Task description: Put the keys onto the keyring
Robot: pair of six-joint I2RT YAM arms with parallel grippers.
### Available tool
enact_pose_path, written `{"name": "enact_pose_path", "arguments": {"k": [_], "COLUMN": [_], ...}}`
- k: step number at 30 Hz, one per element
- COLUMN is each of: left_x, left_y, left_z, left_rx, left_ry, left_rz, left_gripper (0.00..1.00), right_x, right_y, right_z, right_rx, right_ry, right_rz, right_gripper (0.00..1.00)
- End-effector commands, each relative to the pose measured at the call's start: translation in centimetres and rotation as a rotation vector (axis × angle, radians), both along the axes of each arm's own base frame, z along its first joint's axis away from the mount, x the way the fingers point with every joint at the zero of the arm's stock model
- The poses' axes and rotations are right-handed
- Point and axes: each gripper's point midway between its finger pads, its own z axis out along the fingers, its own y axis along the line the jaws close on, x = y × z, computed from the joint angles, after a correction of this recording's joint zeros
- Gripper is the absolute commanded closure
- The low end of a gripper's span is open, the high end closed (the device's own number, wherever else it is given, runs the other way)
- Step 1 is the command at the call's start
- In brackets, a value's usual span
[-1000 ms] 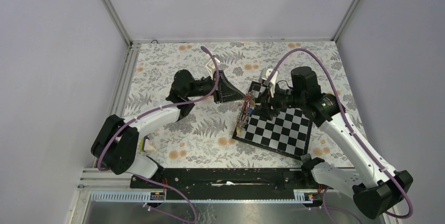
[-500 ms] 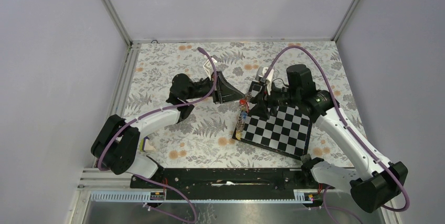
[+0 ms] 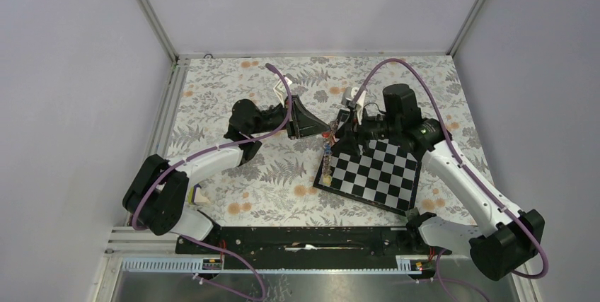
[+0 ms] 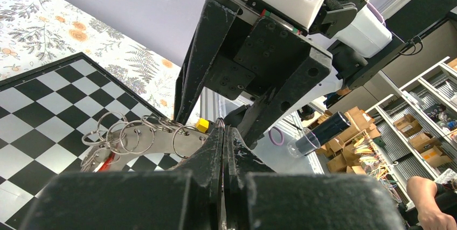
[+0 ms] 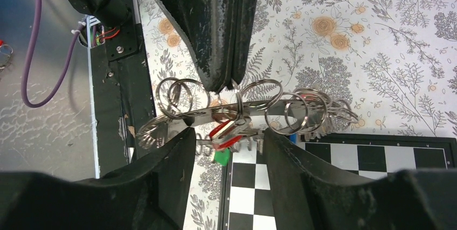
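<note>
Left hand (image 5: pixel 223 85) clenched tight, pinching the upper rim of the large round shiny silver metal keyring (image 5: pixel 272 112), which hangs in the air over the far-left corner of the black-and-white chessboard (image 3: pixel 375 171) lying on the floral-print surface (image 3: pixel 269 175). Ring is seen nearly edge-on from the right wrist camera; its long axis runs crosswise to the right hand's finger gap, and from above it trails down along the chessboard's left edge. Many thin silver split rings (image 5: pixel 258 96) are threaded along the band, and small metal keys with red and green plastic heads (image 5: pixel 229 132) dangle below it, off the chessboard's left edge. Right hand (image 5: pixel 226 138) released about halfway, fingers straddling the red-headed key just under the band and not visibly touching it. Right hand is the free one and sits just beside the ring on the chessboard side, facing the left hand almost tip to tip. Left arm reaches in from the side away from the chessboard, wrist level, fingers pointing at the board's far-left corner; right arm bends over the board's far edge. Judgement: the coming move turns on that key lying straight ahead in the right hand's gap, so a short close should catch it. Risk: the loose split rings could snag.
</note>
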Motion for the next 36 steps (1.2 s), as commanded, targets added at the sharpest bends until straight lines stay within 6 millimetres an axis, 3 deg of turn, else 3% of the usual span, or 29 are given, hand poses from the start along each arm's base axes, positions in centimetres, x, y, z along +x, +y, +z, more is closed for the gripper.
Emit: {"name": "enact_pose_path", "arguments": {"k": [1, 5, 18, 36], "left_x": [-0.6, -0.7, -0.4, -1.5], "left_y": [0.5, 0.5, 0.5, 0.6], "left_z": [3.0, 2.9, 2.2, 1.2], "left_rx": [-0.076, -0.075, -0.040, 0.027], "left_ry": [-0.087, -0.089, -0.130, -0.253], "left_rz": [0.019, 0.018, 0.028, -0.041], "left_gripper": [1.00, 1.00, 1.00, 1.00], "right_x": [0.6, 0.8, 0.2, 0.4], "right_y": [0.5, 0.7, -0.3, -2.1], "right_z": [0.5, 0.4, 0.9, -0.5], "right_rx": [0.035, 0.040, 0.013, -0.088], "right_ry": [-0.023, -0.023, -0.075, -0.111], "right_rz": [0.008, 0.009, -0.006, -0.057], "right_gripper": [0.45, 0.51, 1.00, 1.00]}}
